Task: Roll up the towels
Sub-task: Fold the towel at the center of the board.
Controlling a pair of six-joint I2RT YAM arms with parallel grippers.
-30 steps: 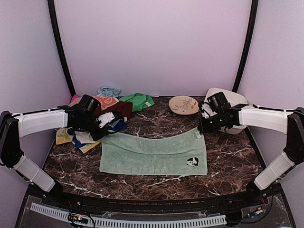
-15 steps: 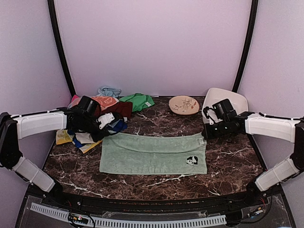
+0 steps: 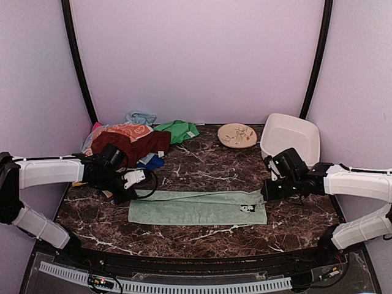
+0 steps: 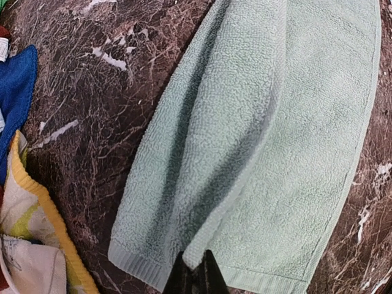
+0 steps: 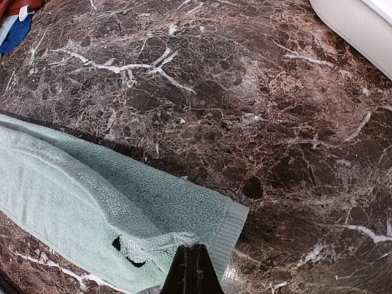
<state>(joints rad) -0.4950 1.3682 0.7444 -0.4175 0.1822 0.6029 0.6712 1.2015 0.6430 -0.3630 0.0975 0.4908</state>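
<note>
A pale mint-green towel (image 3: 196, 208) lies on the dark marble table (image 3: 202, 165), folded over lengthwise into a narrow strip with a small panda mark (image 3: 247, 209) near its right end. My left gripper (image 3: 132, 193) is at the strip's left end; in the left wrist view the left gripper (image 4: 195, 277) is shut on the upper layer's corner of the towel (image 4: 275, 122). My right gripper (image 3: 267, 195) is at the right end; the right gripper (image 5: 192, 262) pinches the folded-over corner of the towel (image 5: 92, 190). A maroon towel (image 3: 138, 144) tops a pile of other towels at the back left.
The back-left pile also holds peach (image 3: 122, 130), green (image 3: 177, 130), light-blue (image 3: 141, 116) and blue (image 3: 153, 161) cloths. A round patterned plate (image 3: 237, 135) and a white basin (image 3: 291, 135) stand at the back right. A blue cloth (image 4: 15, 86) lies behind the mint towel's left end.
Both grippers have come toward the near edge, carrying the mint towel's far edge over its near half. The towel went from spread flat to a folded narrow strip.
</note>
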